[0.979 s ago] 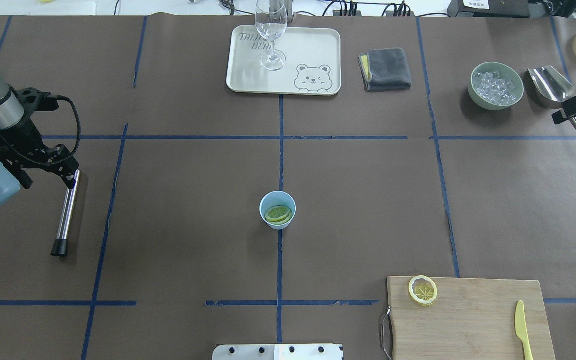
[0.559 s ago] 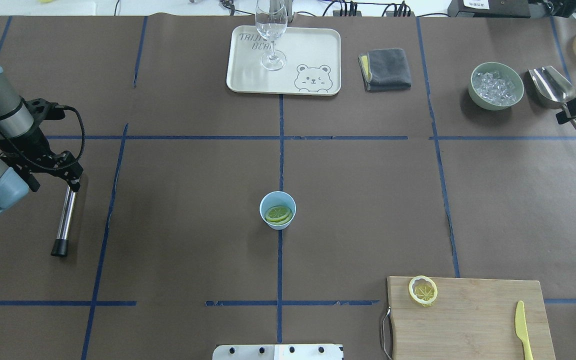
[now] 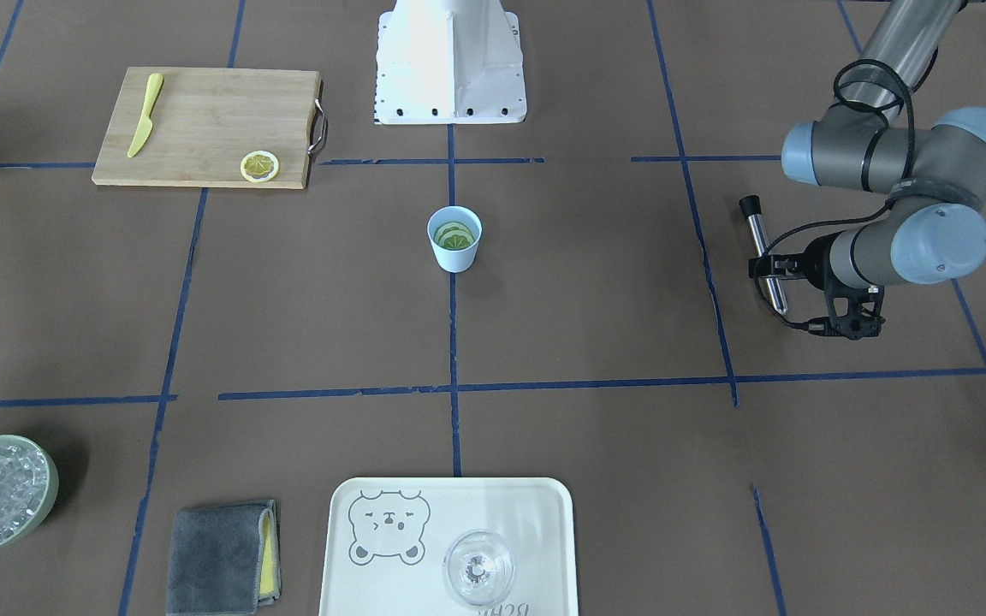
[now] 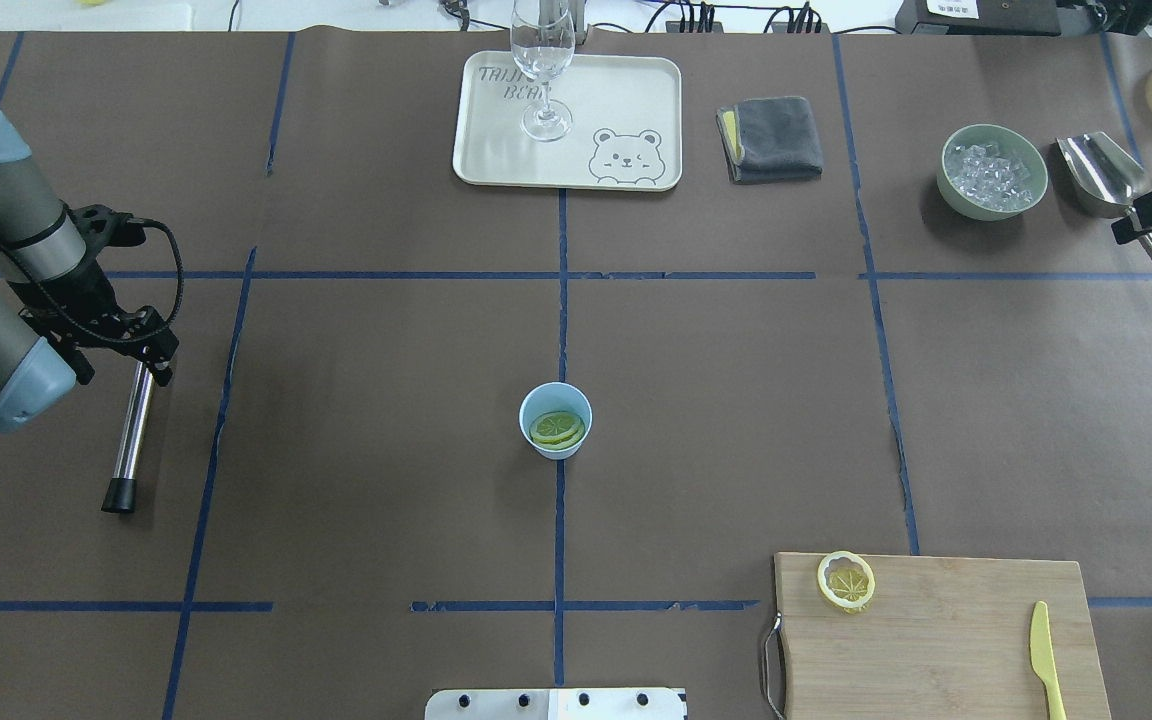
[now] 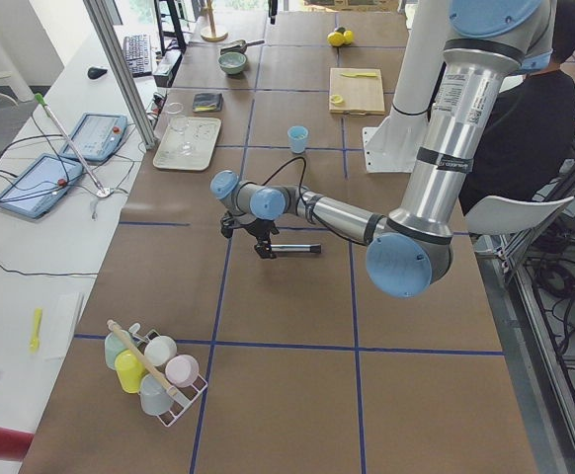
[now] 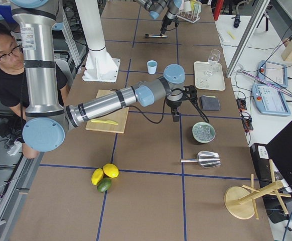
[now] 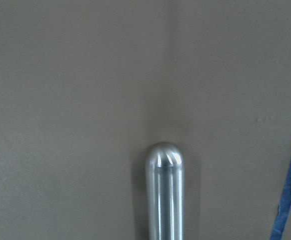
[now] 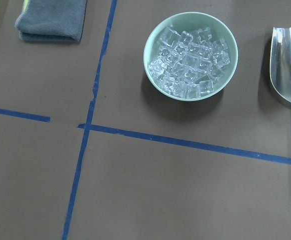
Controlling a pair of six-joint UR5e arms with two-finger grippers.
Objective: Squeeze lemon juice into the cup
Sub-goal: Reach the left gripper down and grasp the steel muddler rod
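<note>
The light-blue cup [image 4: 556,442] stands at the table's middle, with lemon slices [image 4: 556,429] lying inside it; both show in the front view too, cup [image 3: 455,253] and slices [image 3: 454,234]. Another lemon slice [image 4: 846,581] lies on the wooden cutting board [image 4: 936,640]. My left gripper [image 4: 156,362] is far left of the cup, low over the upper end of a metal rod [image 4: 131,435] that lies on the table; its jaws look open, one on each side of the rod. The left wrist view shows only the rod's rounded end [image 7: 164,190]. My right gripper [image 4: 1131,225] is at the far right by the scoop; its fingers show at the top view's right edge.
A cream tray [image 4: 626,100] with a wine glass [image 4: 543,70] sits at the back centre, a grey cloth [image 4: 774,138] beside it. A pale green bowl of ice [image 4: 993,172] and a metal scoop [image 4: 1101,170] are at the back right. A yellow knife [image 4: 1044,655] lies on the board.
My left arm has lowered its gripper toward the rod's upper end. The rod has not moved. My right gripper has hardly moved.
</note>
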